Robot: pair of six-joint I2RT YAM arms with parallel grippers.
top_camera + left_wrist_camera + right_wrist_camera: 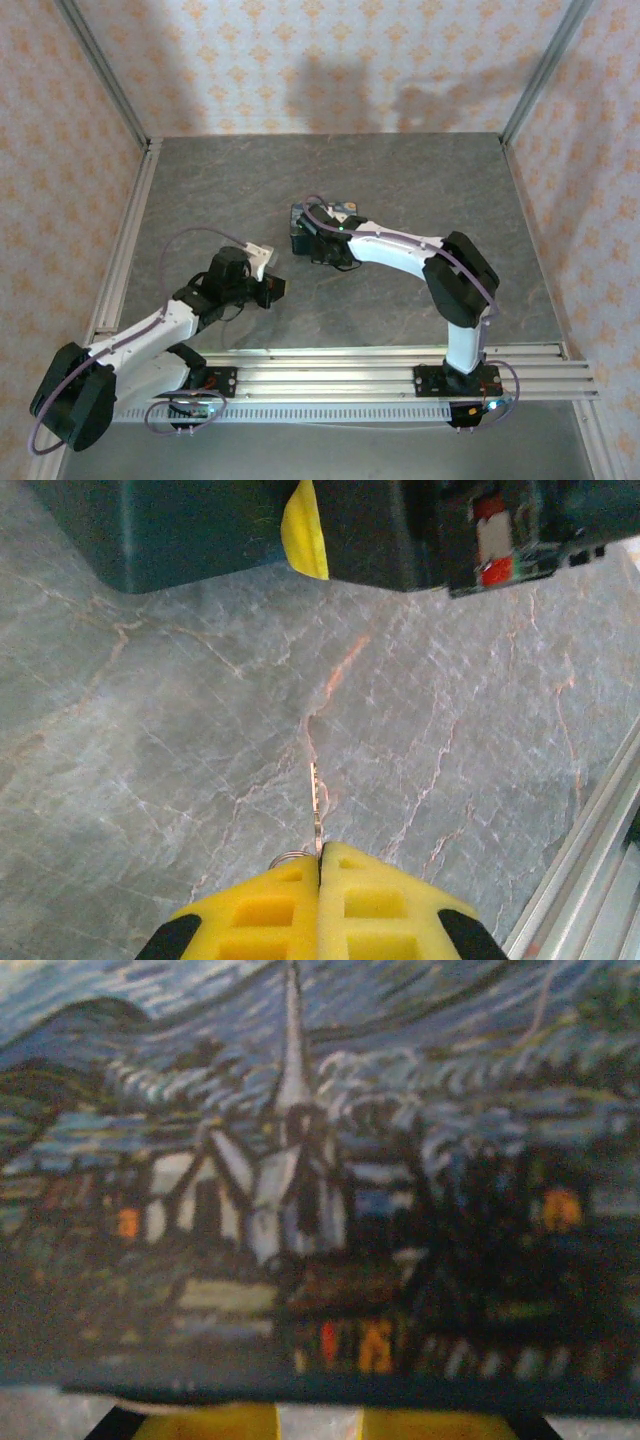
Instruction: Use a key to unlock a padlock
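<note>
Left arm (150, 335): reaches from the table's near-left corner toward the middle. Its base is on the near rail, well to the right of its own dark elbow.
Left gripper (278, 288): sits over the near-left part of the table (400, 180), near the box but apart from it. In the wrist view (320, 852) the yellow pads (380, 910) are pressed fully together, and the frame's lower edge cuts off their bases.
Key (316, 810): a slim, pale metal sliver pinched by its end between the left pads. The blade sticks straight out past them over the bare table and points toward the box. It is too small to make out in the top view.
Key ring (287, 859): a thin wire loop beside the left pad, with only its upper arc showing.
Box (300, 222): stands near the middle of the table. From above, its near side is covered by the right arm's head. In the left wrist view it is a dark teal block (180, 530) cut off at the top edge. In the right wrist view its face (300, 1160) is a blurred painting of a steeple, houses and a swirled blue sky.
Right gripper (322, 245): is up against the box. In its own view (320, 1422) only the tops of the two yellow pads (205, 1422) show, with a narrow gap between them and nothing seen in it. From the left wrist, one yellow pad (305, 530) touches the box's side.
Right arm (400, 250): bends from the near-right rail (340, 365) toward the box.
</note>
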